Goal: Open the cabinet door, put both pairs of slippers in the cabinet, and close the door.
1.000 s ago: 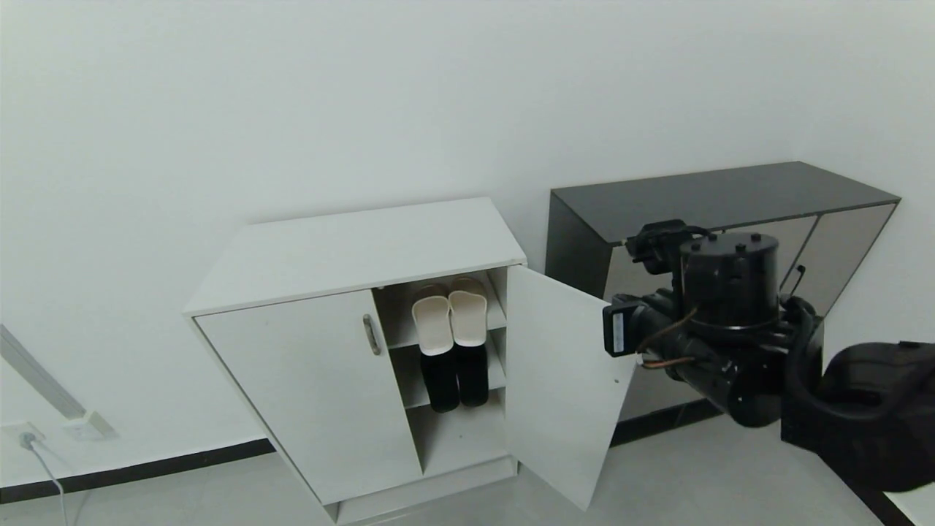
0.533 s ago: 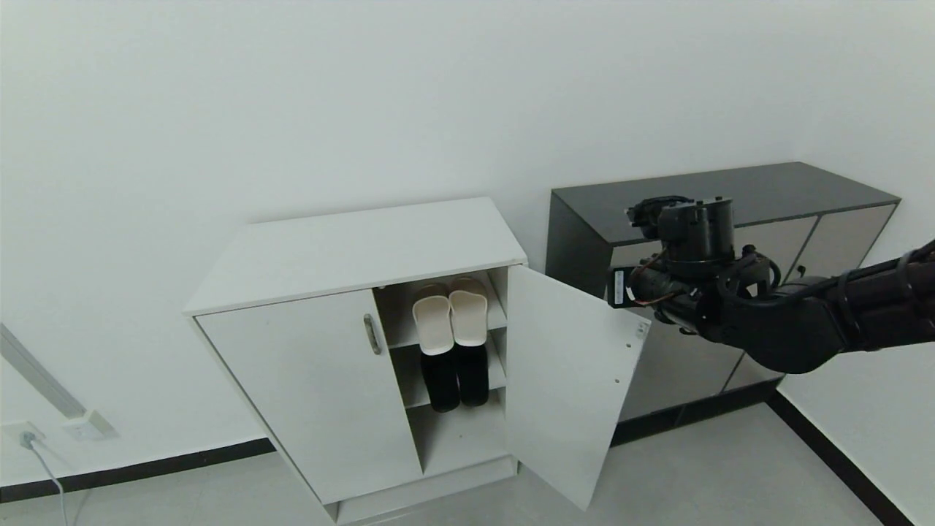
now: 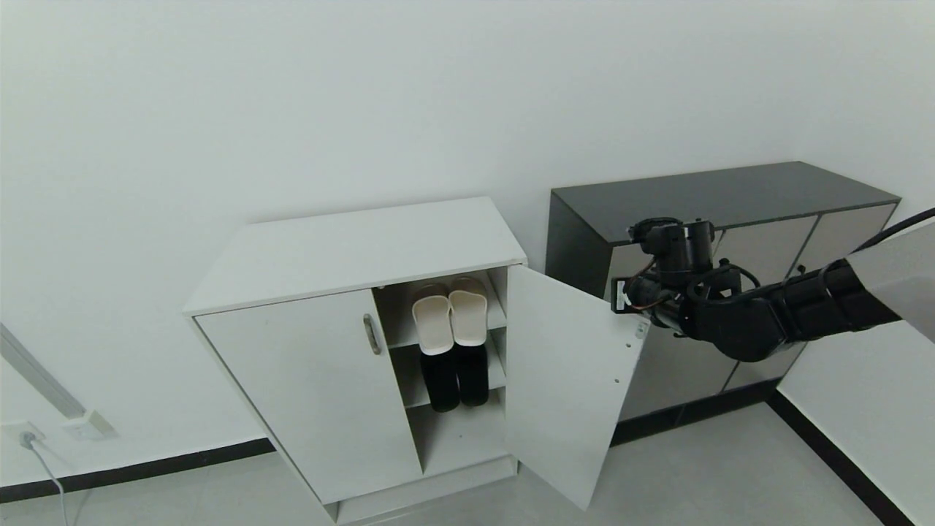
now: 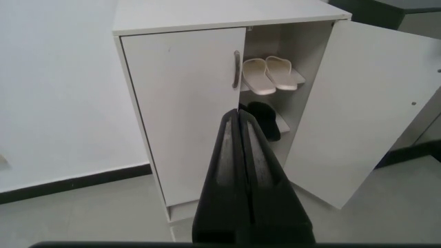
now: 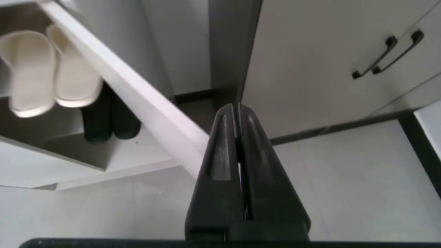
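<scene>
The white cabinet (image 3: pixel 350 248) stands against the wall with its right door (image 3: pixel 562 380) swung open and its left door (image 3: pixel 314 387) closed. A white pair of slippers (image 3: pixel 449 318) lies on the upper shelf, a black pair (image 3: pixel 456 376) on the shelf below. My right arm (image 3: pixel 701 307) reaches to the open door's outer top corner. In the right wrist view my right gripper (image 5: pixel 238 114) is shut and empty, just beyond the door's edge (image 5: pixel 131 89). My left gripper (image 4: pixel 238 118) is shut and empty, held back in front of the cabinet, covering part of the black slippers (image 4: pixel 270 120).
A dark grey cabinet (image 3: pixel 723 193) with closed doors stands right of the open door, close behind my right arm. A wall socket with a cable (image 3: pixel 25 438) is low on the left. Grey floor (image 3: pixel 694 482) lies open in front.
My right arm has stretched out away from the head camera and now sits at the open door's top outer corner. The door, slippers and left gripper look the same.
</scene>
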### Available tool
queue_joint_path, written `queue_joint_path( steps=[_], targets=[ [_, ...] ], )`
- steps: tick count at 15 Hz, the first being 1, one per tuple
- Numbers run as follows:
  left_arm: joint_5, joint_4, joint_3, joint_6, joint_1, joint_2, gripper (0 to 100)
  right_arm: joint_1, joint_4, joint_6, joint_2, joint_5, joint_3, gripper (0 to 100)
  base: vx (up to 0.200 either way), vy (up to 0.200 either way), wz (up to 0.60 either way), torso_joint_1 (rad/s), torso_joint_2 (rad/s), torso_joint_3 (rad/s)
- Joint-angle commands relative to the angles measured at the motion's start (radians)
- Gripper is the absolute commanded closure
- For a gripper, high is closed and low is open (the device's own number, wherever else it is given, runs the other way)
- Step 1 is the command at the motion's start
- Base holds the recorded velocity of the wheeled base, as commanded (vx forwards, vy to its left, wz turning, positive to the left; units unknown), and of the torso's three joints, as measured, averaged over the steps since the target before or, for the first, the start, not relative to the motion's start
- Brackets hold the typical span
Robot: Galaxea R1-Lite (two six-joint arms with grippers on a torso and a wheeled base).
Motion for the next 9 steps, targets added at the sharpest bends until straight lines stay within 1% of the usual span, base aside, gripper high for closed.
queue_joint_path(
  steps=[1,9],
  targets=[
    [0.000,0.000,0.000,0.000,0.000,0.001,100,-0.009,-0.001,0.000,0.040,0.006,-0.010,100,0.000,0.000,0.00,0.000,0.00,0.000],
    [0.000,0.000,0.000,0.000,0.000,0.001,100,-0.007,0.003,0.007,0.060,0.011,0.001,100,0.000,0.000,0.00,0.000,0.00,0.000]
  ],
)
